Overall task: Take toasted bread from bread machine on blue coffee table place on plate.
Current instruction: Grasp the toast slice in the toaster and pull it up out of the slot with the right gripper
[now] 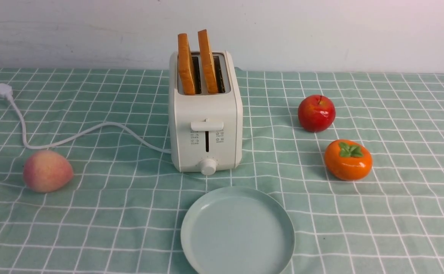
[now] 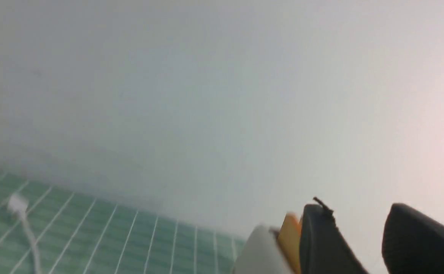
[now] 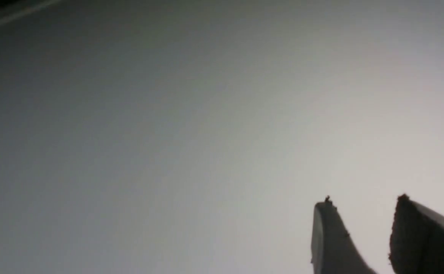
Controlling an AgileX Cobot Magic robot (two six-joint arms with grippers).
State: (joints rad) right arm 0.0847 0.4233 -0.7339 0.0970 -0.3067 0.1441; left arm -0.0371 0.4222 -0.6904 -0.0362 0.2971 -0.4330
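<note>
The cream-white bread machine (image 1: 205, 125) stands mid-table on the teal grid cloth (image 1: 92, 213). Two slices of toasted bread stand upright in its slots, one on the left (image 1: 186, 64) and one on the right (image 1: 207, 62). The pale blue-green plate (image 1: 201, 224) lies empty in front of it. Neither gripper shows in the front view. In the left wrist view my left gripper (image 2: 355, 213) is open and empty, with a toast edge (image 2: 289, 236) and the bread machine's corner (image 2: 258, 251) beside one finger. In the right wrist view my right gripper (image 3: 360, 207) is open and empty against the bare wall.
A peach (image 1: 47, 171) lies at the left. A red apple (image 1: 316, 113) and an orange persimmon (image 1: 348, 160) lie at the right. The white power cord (image 1: 85, 133) runs left to its plug (image 1: 4, 91). A white wall stands behind.
</note>
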